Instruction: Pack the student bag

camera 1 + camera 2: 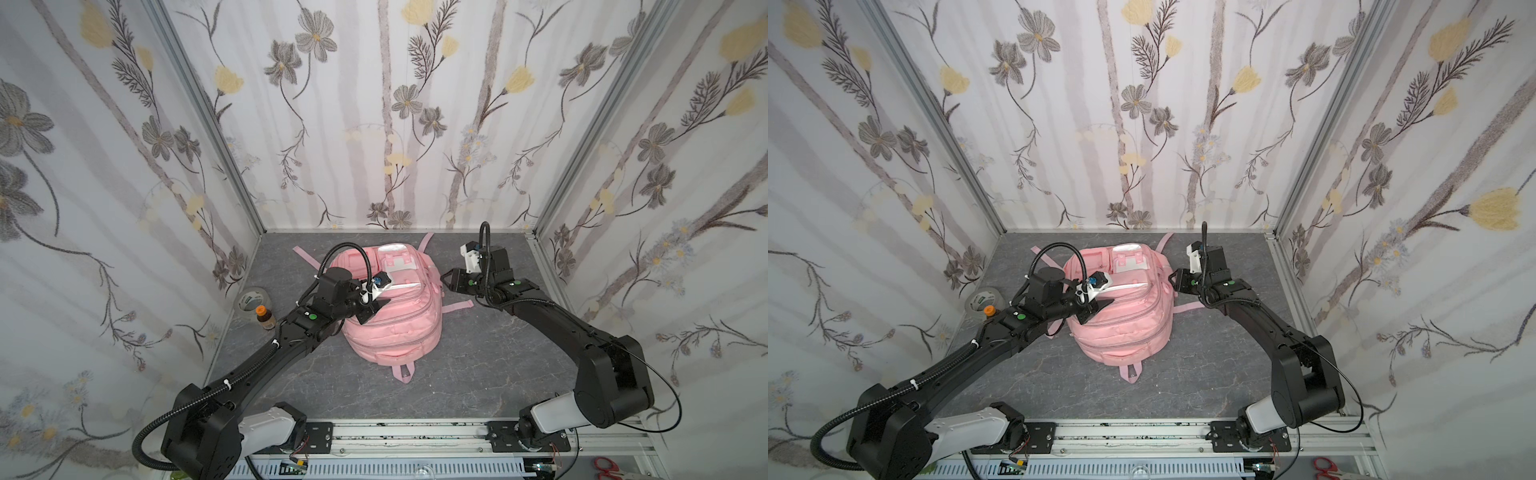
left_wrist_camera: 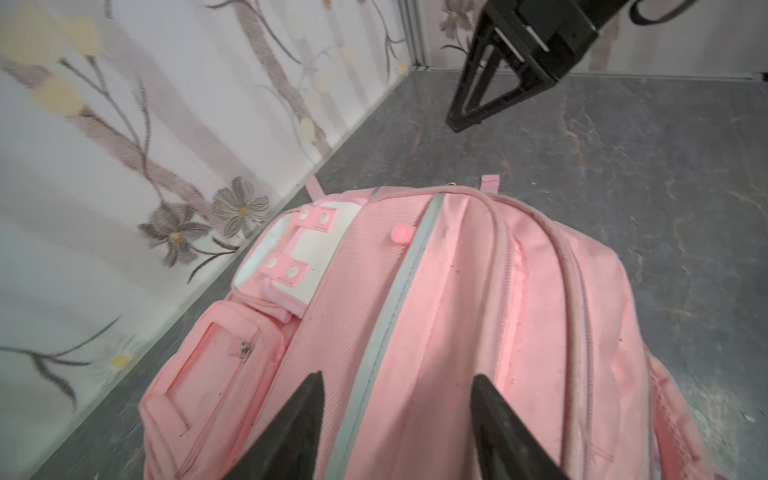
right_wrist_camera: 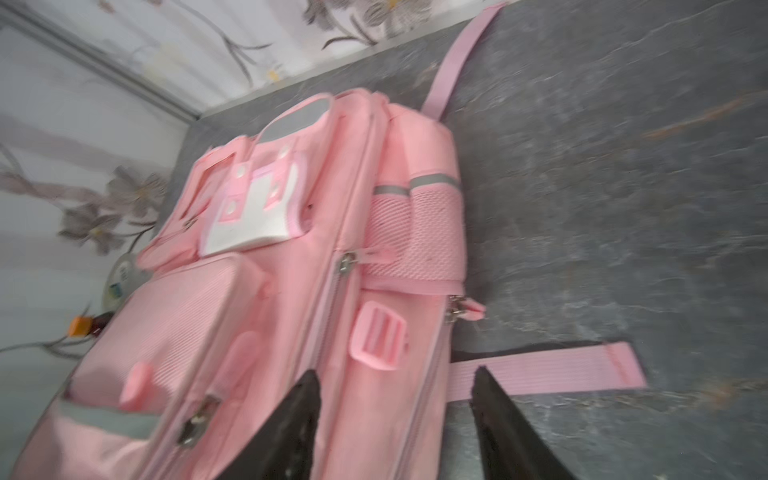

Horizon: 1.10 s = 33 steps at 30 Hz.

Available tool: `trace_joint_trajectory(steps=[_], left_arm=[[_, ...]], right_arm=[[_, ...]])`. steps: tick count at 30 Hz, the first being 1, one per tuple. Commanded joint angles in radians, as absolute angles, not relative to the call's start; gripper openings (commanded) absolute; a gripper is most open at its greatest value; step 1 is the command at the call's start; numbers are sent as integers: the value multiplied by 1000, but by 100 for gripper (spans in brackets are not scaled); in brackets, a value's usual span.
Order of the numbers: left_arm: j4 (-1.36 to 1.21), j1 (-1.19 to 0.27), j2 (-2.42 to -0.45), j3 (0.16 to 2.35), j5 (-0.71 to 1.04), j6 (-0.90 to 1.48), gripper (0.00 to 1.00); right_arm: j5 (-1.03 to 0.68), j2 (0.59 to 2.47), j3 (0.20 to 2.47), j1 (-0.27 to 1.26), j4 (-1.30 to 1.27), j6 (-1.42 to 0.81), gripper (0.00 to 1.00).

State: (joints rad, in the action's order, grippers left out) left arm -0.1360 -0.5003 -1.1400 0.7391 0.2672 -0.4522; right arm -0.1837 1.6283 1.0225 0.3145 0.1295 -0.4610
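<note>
Over student bag [image 1: 395, 332] — left tool [image 1: 376, 310], splayed

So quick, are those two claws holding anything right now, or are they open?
Left gripper: open, holding nothing, above the student bag.
Right gripper: open, holding nothing, beside the bag.

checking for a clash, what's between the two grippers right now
The pink bag: the left gripper is over its front, the right gripper just off its side. Both top views show it.
</note>
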Motion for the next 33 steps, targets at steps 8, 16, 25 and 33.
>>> trace_joint_trajectory(steps=[8,16,25,33], left_arm=[[-593,-239,-1295,445,-150,-226,100],[-593,-78,-1341,426,-150,-226,100],[-593,44,-1460,419,-150,-226,100],[-593,26,-1564,361,-150,-226,100]], right_arm=[[138,1645,871,162,-279,-187,79],[199,1482,585,149,-524,-40,80],[-118,1418,273,-21,-1097,-10,84],[22,1502,205,-6,-1288,-38,100]])
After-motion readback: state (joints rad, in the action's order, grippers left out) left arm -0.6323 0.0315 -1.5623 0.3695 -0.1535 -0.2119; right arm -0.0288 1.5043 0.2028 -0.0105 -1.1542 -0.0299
